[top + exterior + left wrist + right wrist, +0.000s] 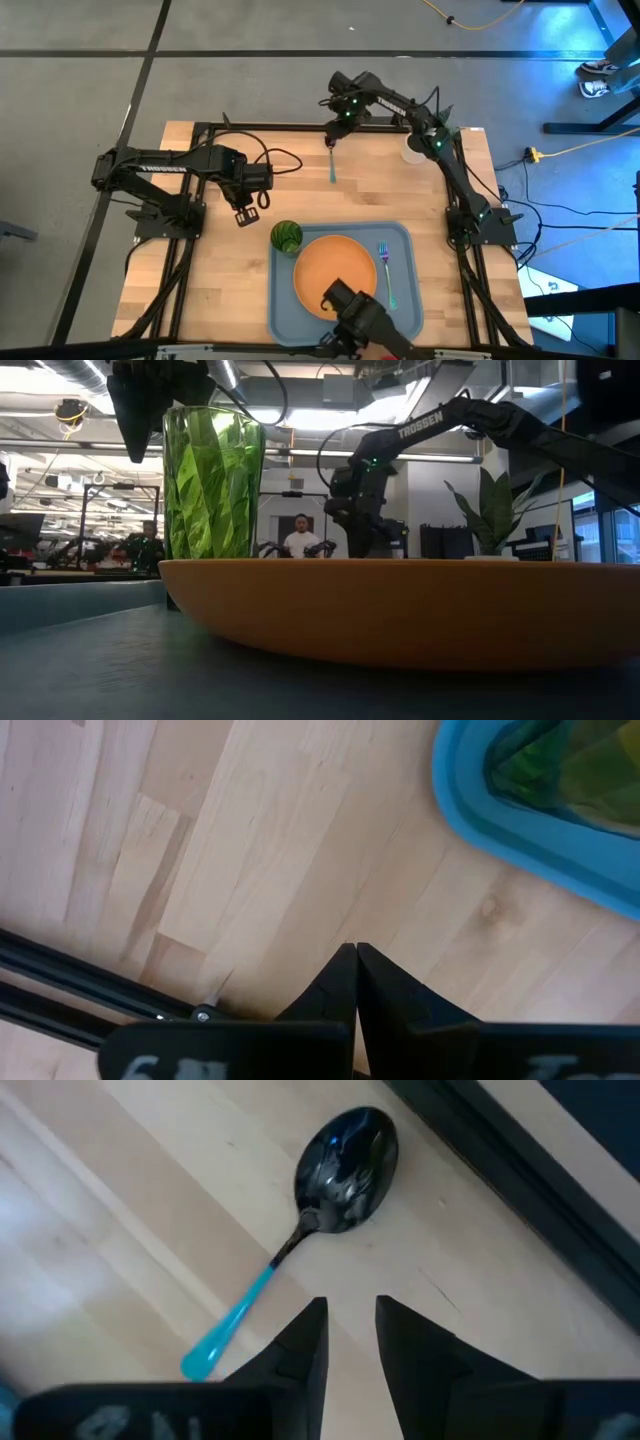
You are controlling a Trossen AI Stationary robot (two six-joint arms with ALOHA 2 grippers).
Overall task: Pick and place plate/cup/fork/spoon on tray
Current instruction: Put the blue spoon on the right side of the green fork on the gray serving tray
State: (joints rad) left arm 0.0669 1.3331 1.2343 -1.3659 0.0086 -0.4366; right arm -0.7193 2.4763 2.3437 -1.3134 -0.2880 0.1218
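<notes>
Three task items sit on the tray [400,310], which lies at the six o'clock edge of the worktop [210,280] in the high view. The plate [335,273] rests flat at the tray's centre. The cup [286,237] stands upright at the tray's ten o'clock corner, just beside the plate. The fork [386,273] lies at the plate's three o'clock side, on the tray floor.

The spoon [332,165] is off the tray, on bare wood toward twelve o'clock, its dark head pointing to the far edge and its teal handle pointing back toward the tray.

The right tool [331,138] hangs over the spoon's head, fingers released with a clear gap; the right wrist view shows nothing between them and the spoon lying just ahead, untouched.

The left tool [246,214] is at nine o'clock of the cup, above bare worktop, fingers clenched together and grasping nothing.

A small white container [495,510] stands at the far right corner.
</notes>
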